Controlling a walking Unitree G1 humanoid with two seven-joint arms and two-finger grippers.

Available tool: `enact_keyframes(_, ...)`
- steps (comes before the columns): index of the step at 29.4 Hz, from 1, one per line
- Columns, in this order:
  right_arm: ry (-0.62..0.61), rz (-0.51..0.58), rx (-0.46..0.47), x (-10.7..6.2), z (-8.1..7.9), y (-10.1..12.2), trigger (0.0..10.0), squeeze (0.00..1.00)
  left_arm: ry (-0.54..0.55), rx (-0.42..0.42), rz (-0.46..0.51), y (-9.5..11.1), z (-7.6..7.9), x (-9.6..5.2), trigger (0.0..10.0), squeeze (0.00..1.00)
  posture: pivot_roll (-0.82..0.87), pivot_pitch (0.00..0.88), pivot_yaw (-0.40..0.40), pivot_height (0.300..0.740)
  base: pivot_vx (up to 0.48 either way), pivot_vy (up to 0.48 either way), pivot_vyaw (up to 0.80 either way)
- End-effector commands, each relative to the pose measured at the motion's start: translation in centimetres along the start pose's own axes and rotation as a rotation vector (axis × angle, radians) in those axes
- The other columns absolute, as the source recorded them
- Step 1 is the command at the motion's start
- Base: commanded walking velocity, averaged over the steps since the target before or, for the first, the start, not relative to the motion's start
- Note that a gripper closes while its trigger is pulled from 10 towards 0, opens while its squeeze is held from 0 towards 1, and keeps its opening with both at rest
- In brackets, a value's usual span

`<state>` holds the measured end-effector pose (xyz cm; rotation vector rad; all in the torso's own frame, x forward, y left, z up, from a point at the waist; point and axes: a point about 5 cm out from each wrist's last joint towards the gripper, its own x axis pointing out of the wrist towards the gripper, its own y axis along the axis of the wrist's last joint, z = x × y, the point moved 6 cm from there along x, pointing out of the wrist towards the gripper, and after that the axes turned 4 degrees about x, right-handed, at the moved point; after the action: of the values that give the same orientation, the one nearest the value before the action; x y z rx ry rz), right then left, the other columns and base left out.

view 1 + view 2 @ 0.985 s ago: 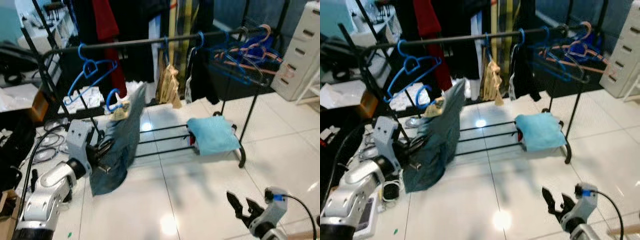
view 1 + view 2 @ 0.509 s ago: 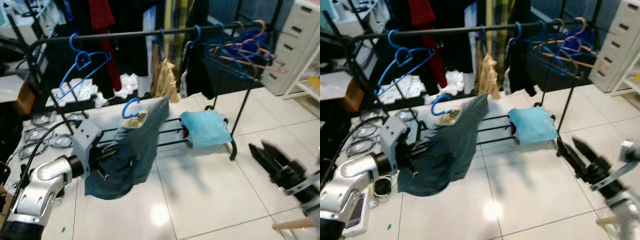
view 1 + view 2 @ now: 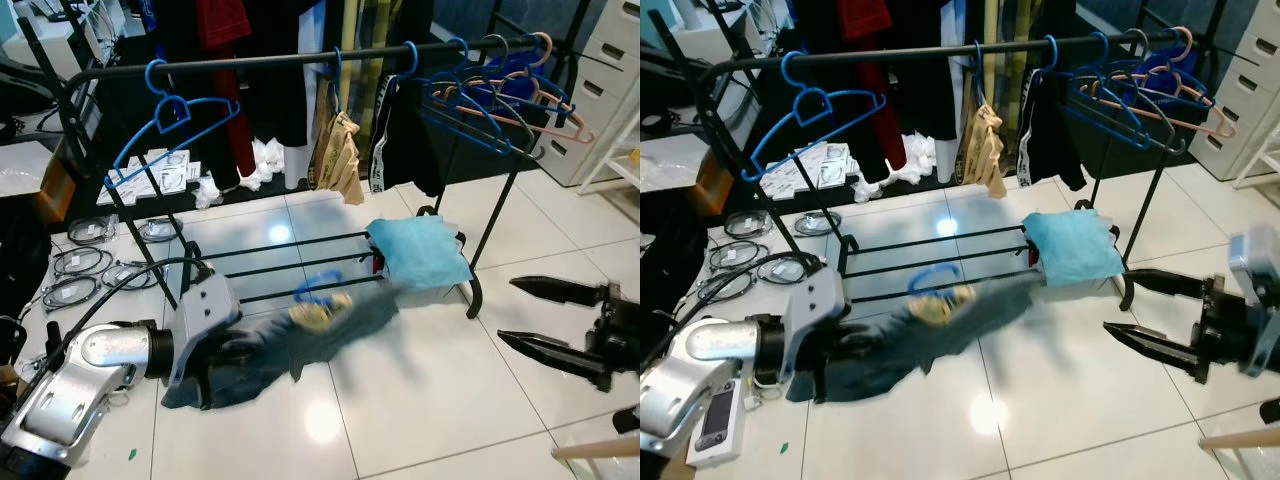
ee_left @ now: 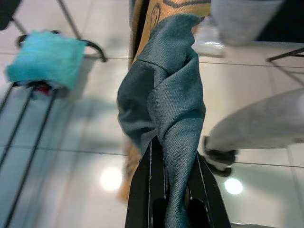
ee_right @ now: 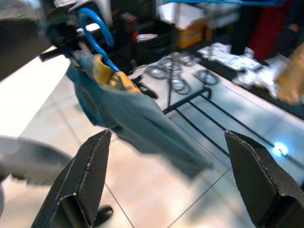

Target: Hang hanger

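My left gripper (image 3: 228, 356) is low over the floor, shut on a dark teal garment (image 3: 340, 312) that hangs on a blue hanger (image 3: 318, 284). In the left wrist view its black fingers (image 4: 142, 194) pinch the bunched cloth (image 4: 166, 109). The garment stretches out to the right, nearly level, with the hanger's hook pointing up. My right gripper (image 3: 522, 316) is to the right of the garment, open wide and pointing at it. The right wrist view shows the garment (image 5: 128, 111) and hook (image 5: 97, 33) between its spread fingers (image 5: 92, 171). The black clothes rail (image 3: 290, 62) runs above and behind.
An empty blue hanger (image 3: 170, 125) hangs at the rail's left, clothes in the middle, several hangers (image 3: 500, 95) at its right. A light blue cloth (image 3: 420, 255) lies on the rack's lower bars. Cable coils (image 3: 80, 275) lie at the left; white drawers (image 3: 610, 60) stand at the right.
The left arm has dropped and swung the garment out to the right, from hanging upright to nearly level. The right gripper has risen at the right and kept its fingers spread wide. The camera has shifted.
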<state>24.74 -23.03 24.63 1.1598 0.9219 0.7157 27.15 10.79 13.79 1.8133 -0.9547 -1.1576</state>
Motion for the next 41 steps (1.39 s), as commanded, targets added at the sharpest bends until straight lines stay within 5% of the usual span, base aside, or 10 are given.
enact_keyframes(1, 0.115, -0.029, -0.001, 1.2, -1.5, 0.4, 10.0, 0.0, -0.086, 0.016, -0.011, 0.3, 1.2, 0.0, 10.0, 0.0, -0.07, 0.089, 0.054, 0.74, 0.0, 0.0, 0.0)
enact_keyframes(12, 0.495, -0.132, 0.014, 5.1, -6.7, -1.1, 10.0, 0.0, -0.246, 0.053, 0.071, 3.0, 4.0, 1.7, 10.0, 0.0, -0.07, 0.091, 0.05, 0.74, 0.0, 0.0, 0.0)
enact_keyframes(23, 0.523, -0.275, -0.046, 5.8, -6.4, -2.8, 10.0, 0.0, -0.271, 0.071, 0.094, 4.2, 4.2, 1.7, 10.0, 0.0, -0.06, 0.095, 0.047, 0.74, 0.0, 0.0, 0.0)
enact_keyframes(25, 0.517, -0.286, -0.05, 5.9, -6.3, -2.9, 9.3, 0.0, -0.276, 0.072, 0.098, 4.4, 4.3, 1.7, 10.0, 0.0, -0.06, 0.096, 0.047, 0.74, 0.0, 0.0, 0.0)
enact_keyframes(26, 0.51, -0.304, -0.059, 5.9, -6.1, -3.1, 6.6, 0.0, -0.28, 0.074, 0.1, 4.5, 4.4, 1.7, 10.0, 0.0, -0.06, 0.097, 0.048, 0.74, 0.0, 0.0, 0.0)
enact_keyframes(28, 0.505, -0.315, -0.065, 5.9, -6.0, -3.2, 6.6, 0.0, -0.283, 0.075, 0.1, 4.6, 4.5, 1.6, 10.0, 0.0, -0.06, 0.097, 0.048, 0.74, 0.0, 0.0, 0.0)
enact_keyframes(29, 0.503, -0.331, -0.07, 5.9, -5.9, -3.4, 1.2, 0.0, -0.285, 0.075, 0.101, 4.7, 4.5, 1.6, 10.0, 0.0, -0.06, 0.098, 0.049, 0.74, 0.0, 0.0, 0.0)
enact_keyframes(30, 0.498, -0.358, -0.08, 5.9, -5.8, -3.8, 0.0, 0.0, -0.286, 0.076, 0.103, 4.9, 4.5, 1.6, 10.0, 0.0, -0.06, 0.098, 0.049, 0.74, 0.0, 0.0, 0.0)
enact_keyframes(41, 0.481, -0.429, -0.112, 6.1, -5.3, -5.2, 0.0, 0.0, -0.288, 0.085, 0.114, 5.5, 4.4, 1.5, 10.0, 0.0, -0.06, 0.097, 0.049, 0.74, 0.0, 0.0, 0.0)
